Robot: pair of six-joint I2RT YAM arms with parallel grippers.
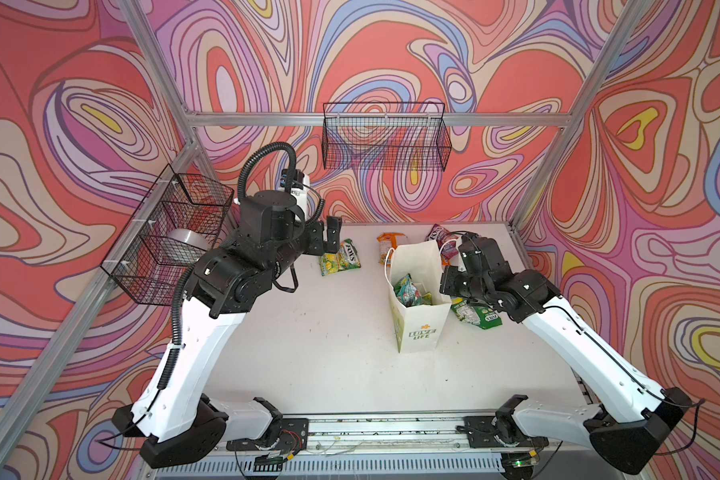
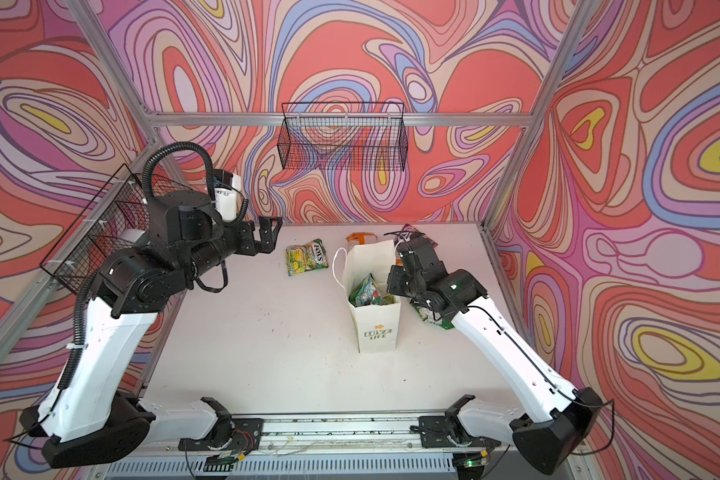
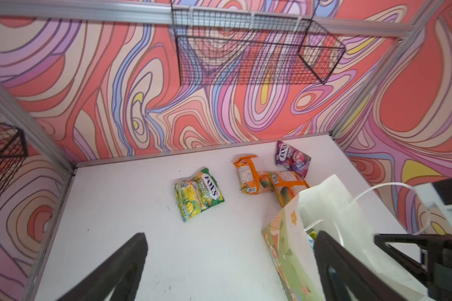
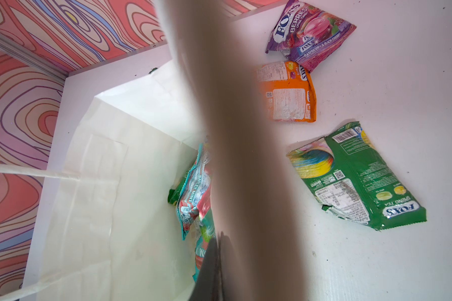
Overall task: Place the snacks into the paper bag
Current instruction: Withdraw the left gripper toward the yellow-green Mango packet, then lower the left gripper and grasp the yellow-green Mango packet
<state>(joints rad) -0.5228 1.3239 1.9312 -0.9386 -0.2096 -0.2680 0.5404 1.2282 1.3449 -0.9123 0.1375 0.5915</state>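
Left gripper [image 3: 231,234]: jaws spread wide, nothing between them. It hangs over the bare table [image 1: 308,353], off the left side of the paper bag [image 1: 420,328]. Right gripper [image 4: 215,250]: jaws together at the bag's right rim. In the right wrist view the bag wall is a brown, out-of-focus band running into the closed fingers, so it appears clamped on the wall.

The bag stands upright with its mouth open and the "LOVE LIFE" side toward the near edge. Inside are red-teal pouches [image 4: 193,192], one lettered "BARLEY MINT". The blurred wall hides part of them, so the count is unclear.

Just right of the bag's base lies a green pouch [image 4: 358,177], back side up, lettered "SPRING TEA". Only the right wrist view shows it whole; in both top views the right arm covers part of it.

Left of the bag, a little farther back: a yellow-green pouch [image 3: 198,194], flat, apart from the bag. In a top view the left fingers overlap it. The left wrist view shows it lying clear beyond them.

Behind the bag: an orange pouch [image 3: 251,174] touching a second orange pouch [image 3: 287,186], which the bag rim cuts off. The top views show only a corner of the second. Past these is a purple pouch [image 4: 308,31], "BERRIES", its corner meeting the orange.

Farthest: a wire basket [image 1: 385,137] on the back wall. A side basket [image 1: 171,232] holds something pale and round, too blurred to name.
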